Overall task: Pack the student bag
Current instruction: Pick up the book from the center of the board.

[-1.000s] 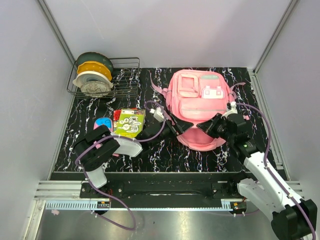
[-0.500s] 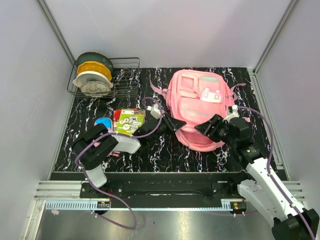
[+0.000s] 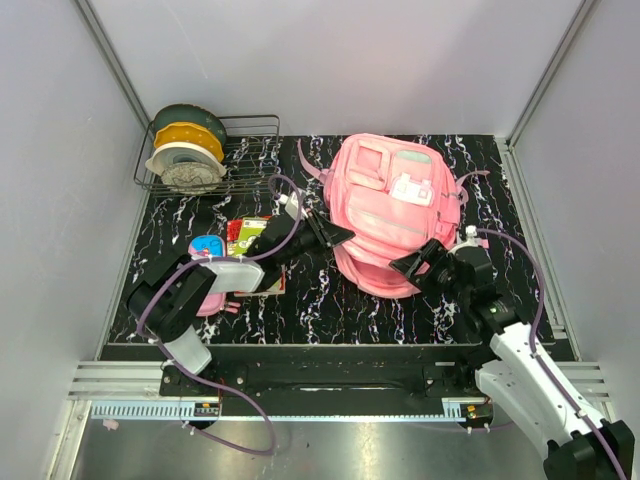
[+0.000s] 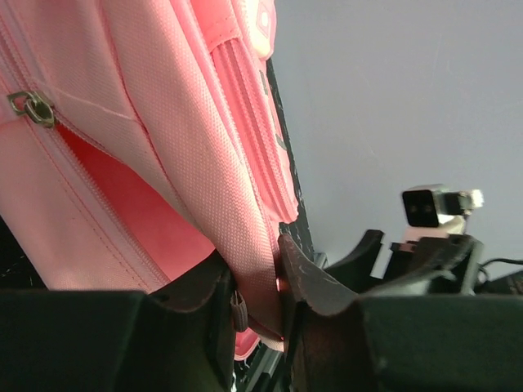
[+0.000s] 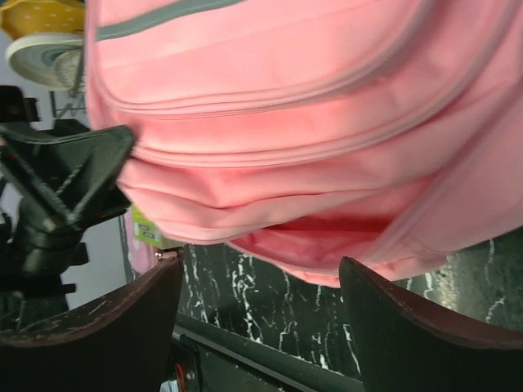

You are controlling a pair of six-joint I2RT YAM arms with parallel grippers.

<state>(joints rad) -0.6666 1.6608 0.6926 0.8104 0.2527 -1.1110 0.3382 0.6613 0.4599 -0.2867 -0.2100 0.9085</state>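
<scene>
The student bag point(image 3: 395, 215) lies flat on the black, white-veined table point(image 3: 330, 300), its lower edge turned toward both sets of fingers and its straps trailing off beyond it. The left fingers point(image 3: 325, 231) reach in at the bag's near-left corner; from the left wrist view they are point(image 4: 315, 282) drawn close together and pinch a fold of pink woven fabric beside the zip, the cloth rising up and away from between them. A small metal zip pull point(image 4: 29, 106) hangs on the zip line above the fingers, and the darker pink inside shows through the gap below it. The right fingers point(image 3: 412, 265) sit just off the bag's near-right corner, spread wide; in the right wrist view the two dark curved fingers point(image 5: 106, 318) stand well apart with the bag's rounded bottom seam just beyond and above them, and I can see no cloth caught between them. The bag is soft and puffy, with rows of piped seams, a pale grey stripe point(image 5: 155, 18) and a white-pink clasp patch point(image 3: 412, 188) on the front pocket. Behind the left fingers, under that arm, lie a green printed packet point(image 3: 248, 236) and a small pink-and-blue pencil case point(image 3: 207, 247), and farther off a wire rack point(image 3: 250, 160) holds some plates and bowls.
</scene>
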